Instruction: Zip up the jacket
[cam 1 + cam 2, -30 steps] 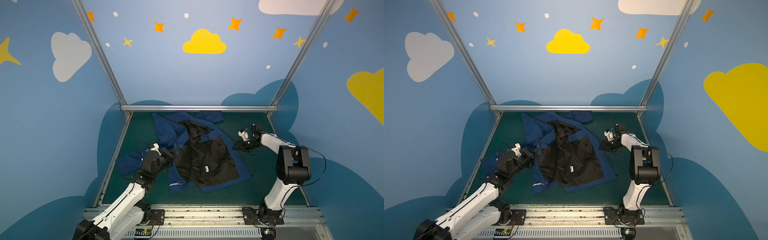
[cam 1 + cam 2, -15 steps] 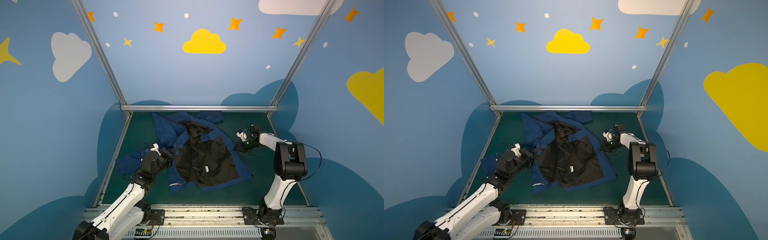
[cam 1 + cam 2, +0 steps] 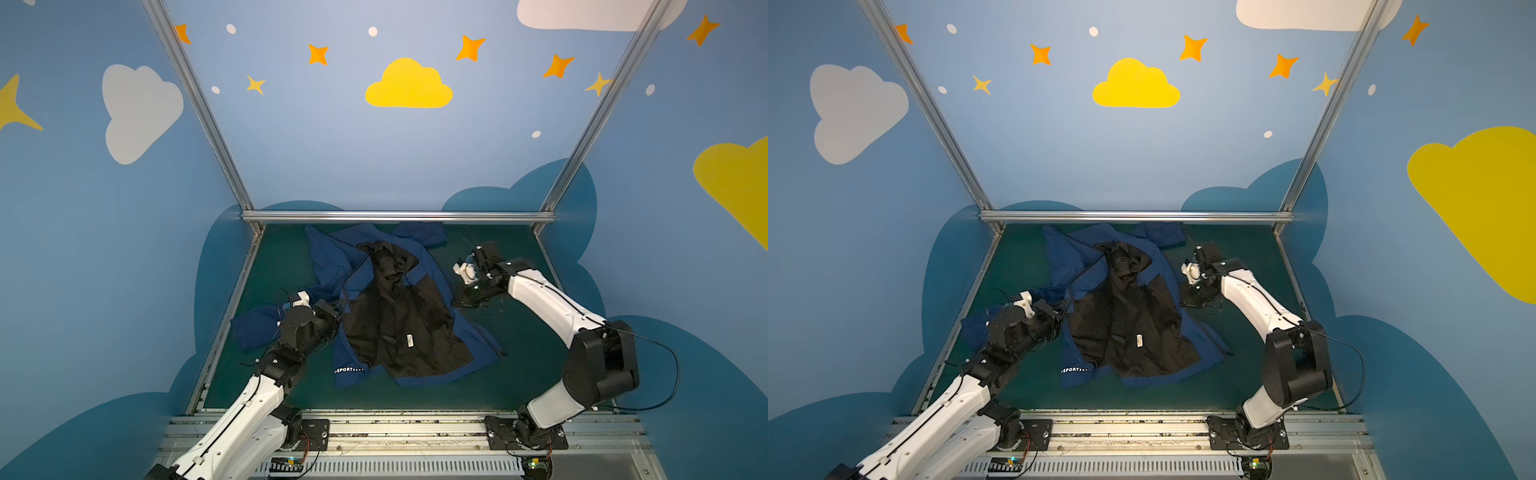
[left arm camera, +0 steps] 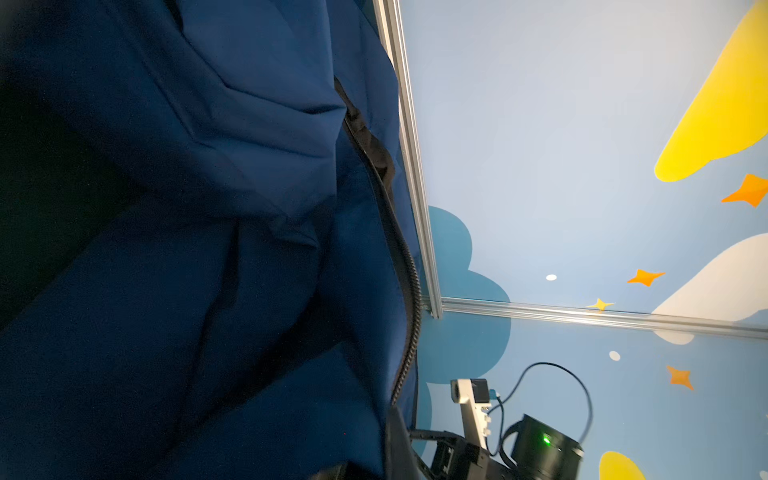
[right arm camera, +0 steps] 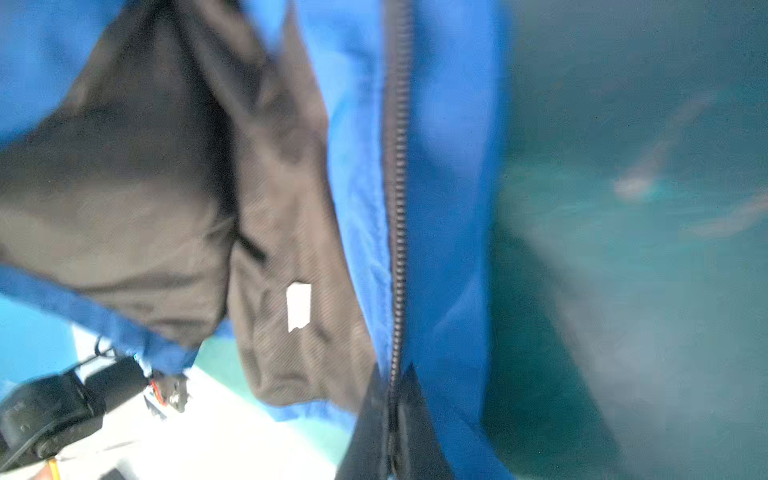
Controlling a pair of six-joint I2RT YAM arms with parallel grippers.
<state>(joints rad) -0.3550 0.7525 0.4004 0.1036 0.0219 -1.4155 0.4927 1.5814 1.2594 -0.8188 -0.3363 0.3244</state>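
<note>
The jacket (image 3: 399, 324) lies open, lining up, on the bench (image 3: 519, 365), with the left hand (image 3: 332, 309) pinched on one zipper edge (image 4: 409, 291) and the right hand (image 3: 463, 297) clamped on the other, so I'd worry a thin grip slips once they pull the halves together

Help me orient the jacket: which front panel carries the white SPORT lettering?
The front panel nearest the left tool; the SPORT lettering sits at its hem. The opposite panel, by the right tool, shows none.
</note>
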